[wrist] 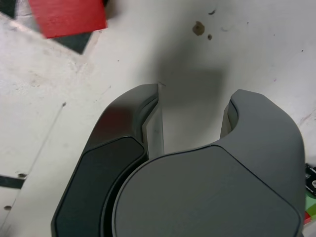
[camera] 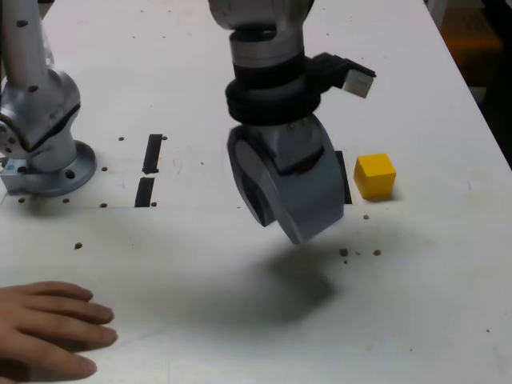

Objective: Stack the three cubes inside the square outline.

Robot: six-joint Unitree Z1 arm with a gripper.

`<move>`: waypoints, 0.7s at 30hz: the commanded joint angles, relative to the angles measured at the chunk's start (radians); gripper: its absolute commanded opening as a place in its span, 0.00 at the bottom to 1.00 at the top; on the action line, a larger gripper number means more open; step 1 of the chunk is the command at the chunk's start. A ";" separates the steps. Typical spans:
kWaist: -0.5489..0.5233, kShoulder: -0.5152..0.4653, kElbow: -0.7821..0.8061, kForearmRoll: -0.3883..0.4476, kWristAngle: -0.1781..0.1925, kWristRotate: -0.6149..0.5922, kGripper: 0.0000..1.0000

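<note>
Somebody's hand [camera: 48, 328] rests flat on the tabletop [camera: 240, 320] at the exterior view's lower left, nearest me. Beyond it the jaws hang tipped down above their own shadow. On my wrist view they stand apart, released, with only bare tabletop between them. Past them the red cube [wrist: 66, 17] sits across a black corner of the square outline [wrist: 76, 43]. From outside, the yellow cube [camera: 374, 176] stands just beside the outline's edge, on the exterior view's right. Two short tape strips [camera: 150, 170] lie near the arm's base [camera: 40, 136].
</note>
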 commanded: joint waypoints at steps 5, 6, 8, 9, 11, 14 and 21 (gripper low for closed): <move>-0.001 0.043 -0.012 -0.012 0.000 0.005 0.49; -0.001 0.047 -0.012 -0.013 0.000 0.006 0.49; -0.001 0.059 -0.016 -0.016 0.000 0.007 0.49; -0.001 0.067 -0.018 -0.019 0.000 0.007 0.49; -0.001 0.076 -0.022 -0.022 0.000 0.009 0.49; 0.001 0.086 -0.023 -0.025 0.000 0.011 0.49; 0.014 0.079 0.002 -0.020 0.003 0.015 0.50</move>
